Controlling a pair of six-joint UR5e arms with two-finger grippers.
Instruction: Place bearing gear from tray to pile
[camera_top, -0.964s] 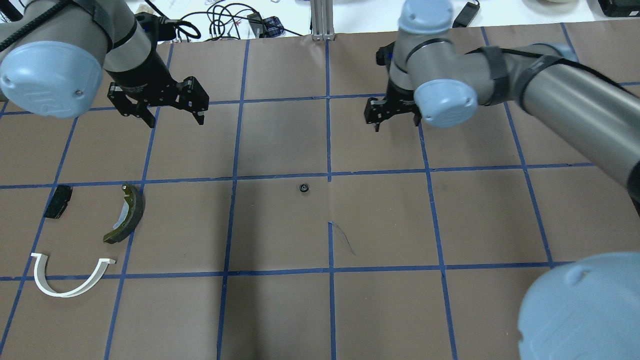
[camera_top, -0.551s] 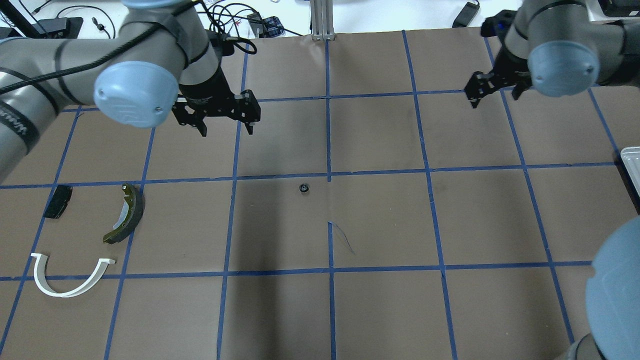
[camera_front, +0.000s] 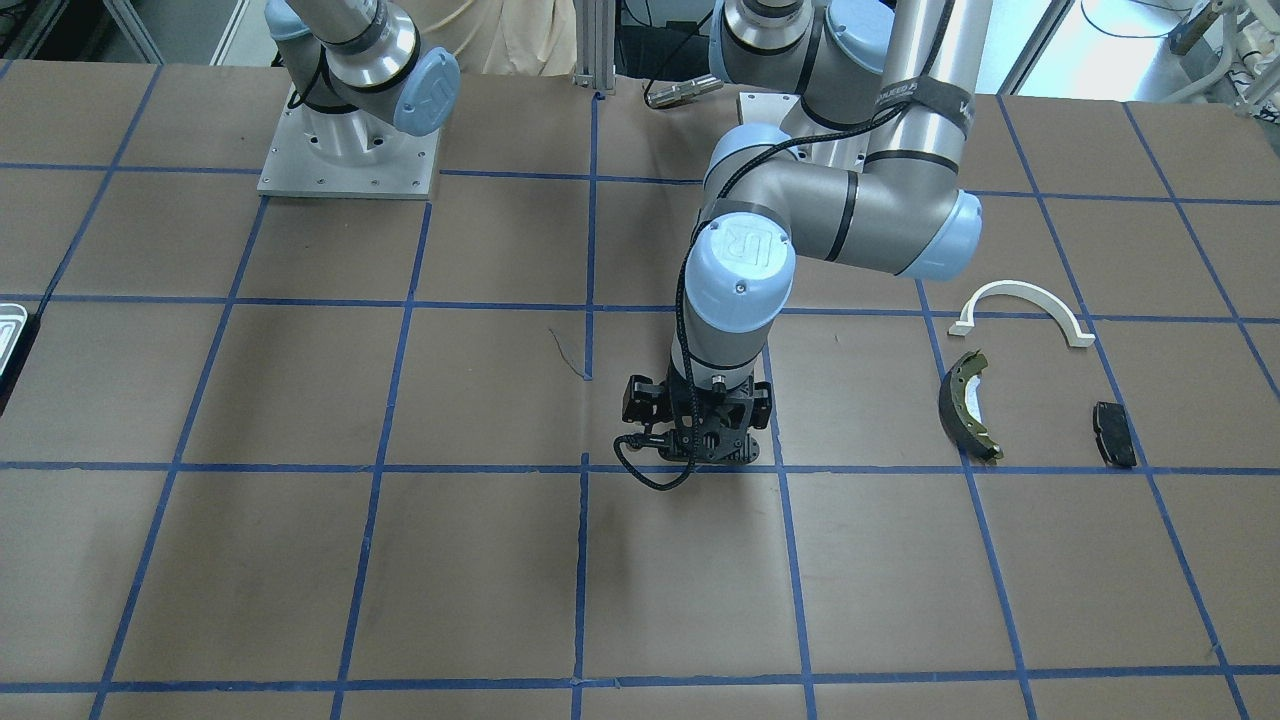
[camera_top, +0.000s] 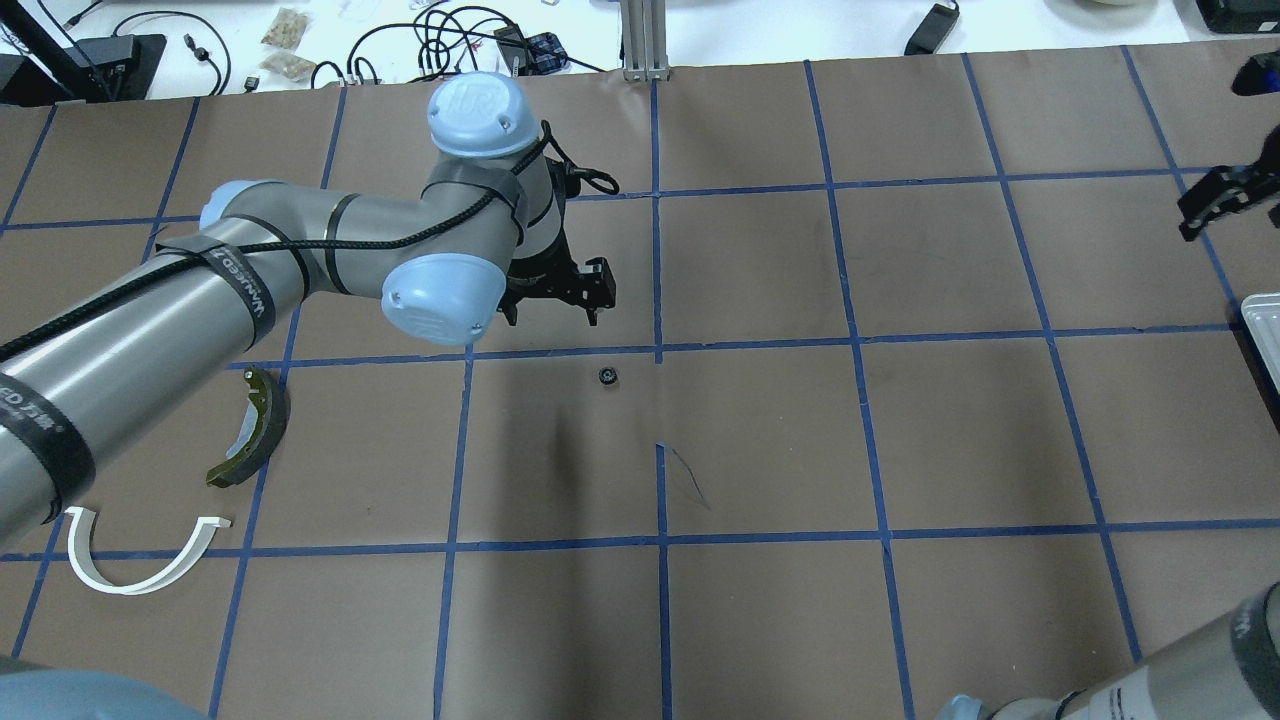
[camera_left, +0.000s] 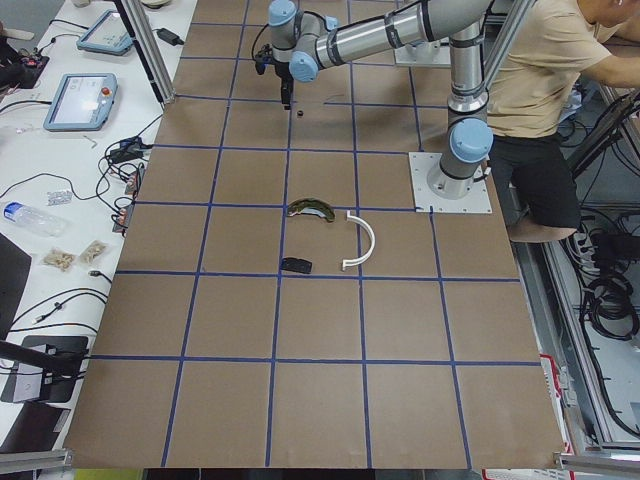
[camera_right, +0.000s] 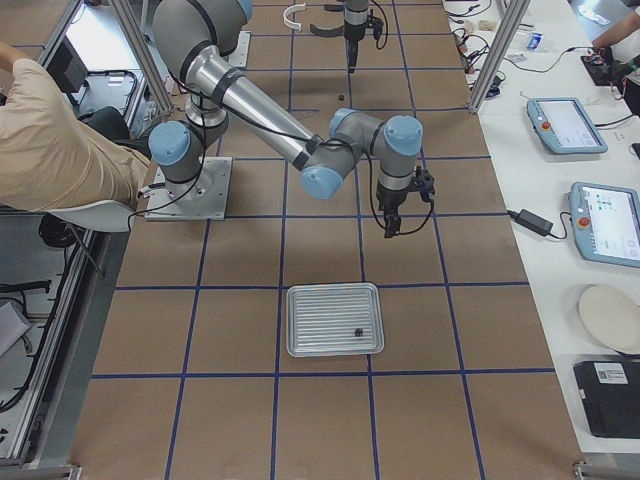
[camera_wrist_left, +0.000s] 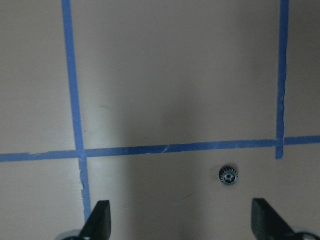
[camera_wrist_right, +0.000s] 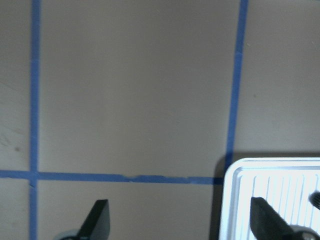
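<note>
The table is covered in matt brown paper, faintly creased. It is gridded with blue tape that is ragged at the edges in spots. At the right end the tray is bright silver metal — a ribbed floor and a smooth, shiny rim. The bearing gear looks like dark metal, finely toothed, with a brighter hub. At the left end the arch is smooth white plastic. The brake shoe has a dull olive-green face and a darker lining, and the brake pad is matt black. The left arm is satin grey metal with glossy pale-blue caps — and the left gripper is matt black.
</note>
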